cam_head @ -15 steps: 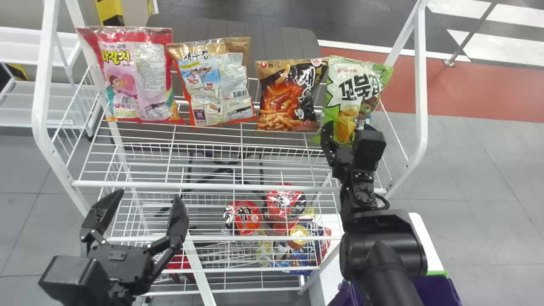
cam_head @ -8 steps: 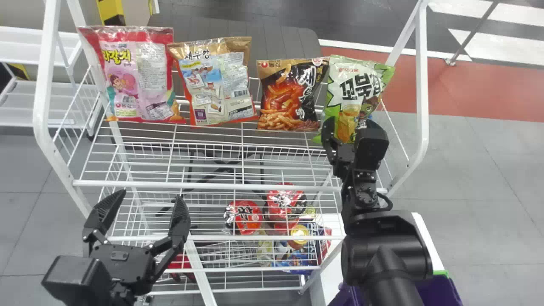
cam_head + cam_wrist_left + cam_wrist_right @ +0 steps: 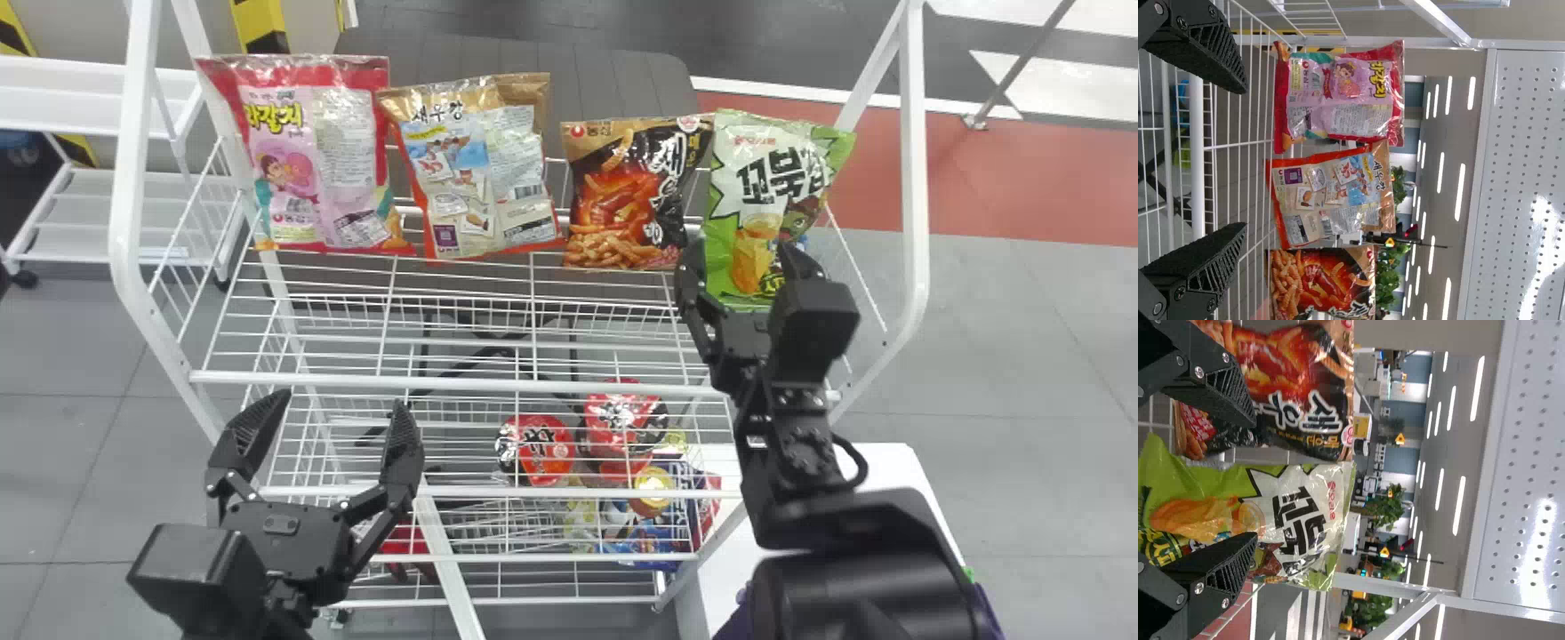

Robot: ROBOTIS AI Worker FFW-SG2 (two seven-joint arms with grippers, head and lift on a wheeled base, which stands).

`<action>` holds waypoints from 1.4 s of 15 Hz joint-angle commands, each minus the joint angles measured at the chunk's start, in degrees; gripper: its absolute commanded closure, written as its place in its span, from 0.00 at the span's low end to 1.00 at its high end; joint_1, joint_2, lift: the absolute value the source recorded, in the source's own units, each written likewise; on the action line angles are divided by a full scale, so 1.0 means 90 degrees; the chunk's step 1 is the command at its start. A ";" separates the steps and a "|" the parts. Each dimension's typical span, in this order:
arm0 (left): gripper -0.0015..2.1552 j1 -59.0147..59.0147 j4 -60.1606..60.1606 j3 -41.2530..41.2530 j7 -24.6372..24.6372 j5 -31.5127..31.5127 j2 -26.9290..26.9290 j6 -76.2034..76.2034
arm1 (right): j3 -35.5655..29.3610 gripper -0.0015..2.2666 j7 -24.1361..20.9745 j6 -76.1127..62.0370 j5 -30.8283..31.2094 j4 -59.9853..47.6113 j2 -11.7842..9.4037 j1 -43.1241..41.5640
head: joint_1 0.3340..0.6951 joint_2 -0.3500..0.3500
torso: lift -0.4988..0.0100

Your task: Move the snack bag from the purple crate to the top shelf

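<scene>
In the head view my right gripper (image 3: 741, 253) is open, its fingers on either side of the lower part of the green snack bag (image 3: 766, 204). That bag stands at the right end of the top shelf (image 3: 462, 386). The right wrist view has the right gripper (image 3: 1255, 480) with its fingers wide apart and the green bag (image 3: 1298, 520) beyond; whether they touch it I cannot tell. My left gripper (image 3: 341, 402) is parked open before the rack's left part; in the left wrist view the left gripper (image 3: 1245, 157) holds nothing. A bit of the purple crate (image 3: 734, 622) shows beneath the right arm.
Left of the green bag stand a black-orange bag (image 3: 627, 196), a tan bag (image 3: 480, 169) and a pink-red bag (image 3: 316, 160). White frame posts (image 3: 914, 178) rise at the shelf's ends. Red-topped packs (image 3: 536, 449) lie lower, and a white surface (image 3: 876, 471) is at the right.
The right gripper's fingers have spread from around the green bag, which stays standing on the shelf. The head view has shifted slightly, moving the whole scene rightward in it.
</scene>
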 commanded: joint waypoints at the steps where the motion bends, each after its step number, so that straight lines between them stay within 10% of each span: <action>1: 0.05 0.0037 -0.0063 0.0030 0.0009 -0.0011 0.0006 -0.0031 | 0.0068 0.13 0.0253 -0.0096 -0.0167 -0.0848 0.0006 0.0819 | 1.00 0.32 | 0.98; 6: 0.05 0.0125 -0.0249 0.0255 0.0019 -0.0021 0.0016 -0.0109 | 0.0088 0.13 0.0673 -0.0408 -0.0606 -0.1825 0.0006 0.2167 | 1.00 0.37 | 0.98; 21: 0.05 0.1150 -0.1372 0.1104 -0.0059 -0.0177 -0.0013 0.0340 | 0.0547 0.13 0.0741 -0.1033 -0.1280 -0.2147 -0.1260 0.3495 | 1.00 0.58 | 0.98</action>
